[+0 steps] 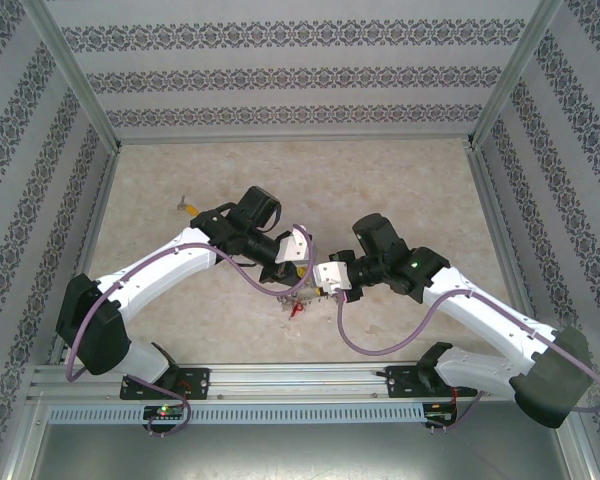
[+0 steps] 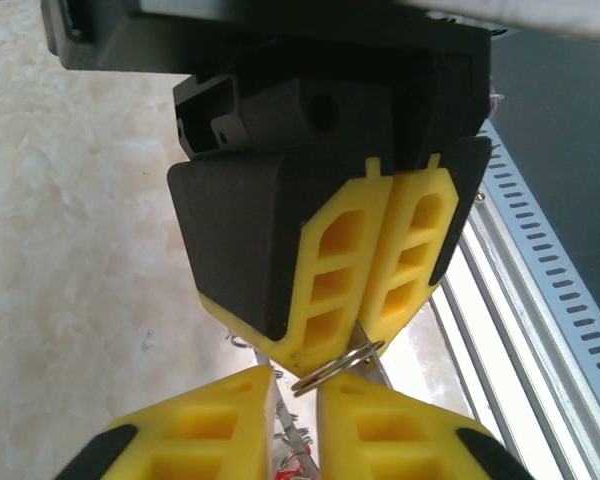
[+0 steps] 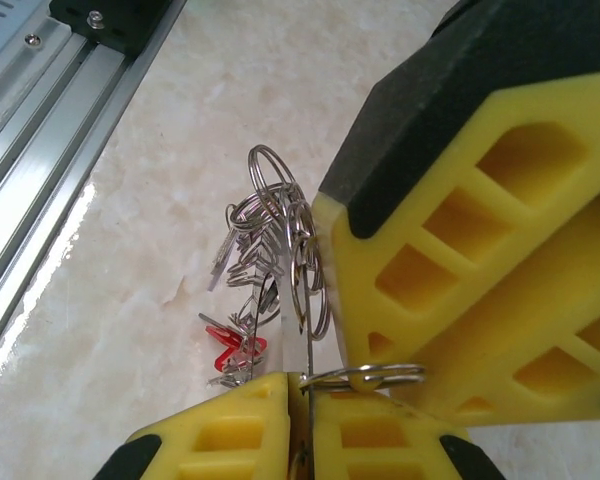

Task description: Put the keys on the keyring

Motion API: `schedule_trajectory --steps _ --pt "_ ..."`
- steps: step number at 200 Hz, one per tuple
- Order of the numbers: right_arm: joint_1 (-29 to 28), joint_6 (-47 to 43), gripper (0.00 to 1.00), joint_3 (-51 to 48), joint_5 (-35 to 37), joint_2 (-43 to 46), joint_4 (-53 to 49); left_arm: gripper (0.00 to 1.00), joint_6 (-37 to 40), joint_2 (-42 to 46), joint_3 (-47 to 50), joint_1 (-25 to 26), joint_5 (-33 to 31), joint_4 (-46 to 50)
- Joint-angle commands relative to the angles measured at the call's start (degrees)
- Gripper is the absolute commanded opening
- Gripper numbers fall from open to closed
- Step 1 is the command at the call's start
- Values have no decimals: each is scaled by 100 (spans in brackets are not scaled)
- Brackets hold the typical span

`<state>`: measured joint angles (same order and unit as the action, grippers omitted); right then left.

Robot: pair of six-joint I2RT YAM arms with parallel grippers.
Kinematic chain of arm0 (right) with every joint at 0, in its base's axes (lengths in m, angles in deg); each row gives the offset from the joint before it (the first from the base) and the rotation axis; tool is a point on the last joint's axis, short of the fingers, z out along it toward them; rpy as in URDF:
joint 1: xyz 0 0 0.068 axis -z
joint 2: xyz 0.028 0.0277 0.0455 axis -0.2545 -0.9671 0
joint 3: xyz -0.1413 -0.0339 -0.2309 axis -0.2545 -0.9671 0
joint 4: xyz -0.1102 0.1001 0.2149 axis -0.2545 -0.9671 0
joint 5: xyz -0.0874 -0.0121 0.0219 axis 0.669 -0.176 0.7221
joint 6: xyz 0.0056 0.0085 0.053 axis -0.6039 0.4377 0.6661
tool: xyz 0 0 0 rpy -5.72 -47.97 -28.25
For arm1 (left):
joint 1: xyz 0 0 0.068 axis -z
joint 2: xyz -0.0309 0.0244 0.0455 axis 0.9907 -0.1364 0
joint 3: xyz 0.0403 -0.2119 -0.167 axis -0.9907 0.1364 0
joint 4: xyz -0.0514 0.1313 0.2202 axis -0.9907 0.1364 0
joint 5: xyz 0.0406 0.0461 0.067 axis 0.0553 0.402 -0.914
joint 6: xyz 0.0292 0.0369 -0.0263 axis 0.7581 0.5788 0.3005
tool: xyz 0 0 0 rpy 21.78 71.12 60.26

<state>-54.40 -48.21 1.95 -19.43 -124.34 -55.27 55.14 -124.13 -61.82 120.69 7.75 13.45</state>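
**Keyring (image 3: pixel 298 262) hangs from a thin pinch, and one slip drops the whole bundle**

Nearest your side, the keyring's fringe of small keys and a red tag (image 3: pixel 230 350) dangles close to the bench (image 1: pixel 400 180), under the spot where the two arms meet. If either hold lets go, that fringe lands in a heap. You would then have to fish for the big ring among tangled loops.

Next out, your right pincer (image 3: pixel 300 395) is clamped on what looks like a thin metal edge of the keyring, its jaws all but touching. That is very little metal to hold. A sideways tug from the other arm could twist the ring in the pads or pull it free.

A small ring (image 3: pixel 365 375) lies flat between the tips of both pincers and bridges them. It looks slick and springy. I judge it the likeliest thing to pop out if the arms part or move out of step.

Your left pincer (image 2: pixel 295 388) faces the right one tip to tip, with its jaws nearly together at the small ring's end. You cannot tell from these views whether it grips that ring or only brushes it. The tips sit so near each other that a slight forward move would knock pad against pad and jar both holds.

Farthest off, a yellow-headed key (image 1: pixel 187 207) lies alone on the bench, well apart to the left and not yet threaded. Fetching it means your left pincer must leave, so the right one would carry the load alone.
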Motion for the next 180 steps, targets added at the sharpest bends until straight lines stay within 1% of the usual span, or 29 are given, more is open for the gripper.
schedule_trajectory --steps 1,12,41,68,102,143,156,180 --pt "-101 6 0 2 -213 175 598 12 -4 -108 -6 6 142 146" --pt "-91 43 0 -11 -194 174 620 9 102 -63 17 6 199 161" --pt "-70 80 0 -37 -184 153 633 6 405 149 162 6 208 117" --pt "3 139 0 -85 -248 158 681 0 639 411 392 6 170 -24" --pt "130 169 0 -145 -338 172 699 0 803 621 586 6 108 -99" --pt "195 217 0 -252 -343 146 742 0 358 764 698 -49 -181 -557" --pt "202 340 0 -280 -293 112 833 0 41 746 679 -81 -347 -723" --pt "226 664 0 -370 -248 119 1137 0 -224 763 745 -134 -287 -988"
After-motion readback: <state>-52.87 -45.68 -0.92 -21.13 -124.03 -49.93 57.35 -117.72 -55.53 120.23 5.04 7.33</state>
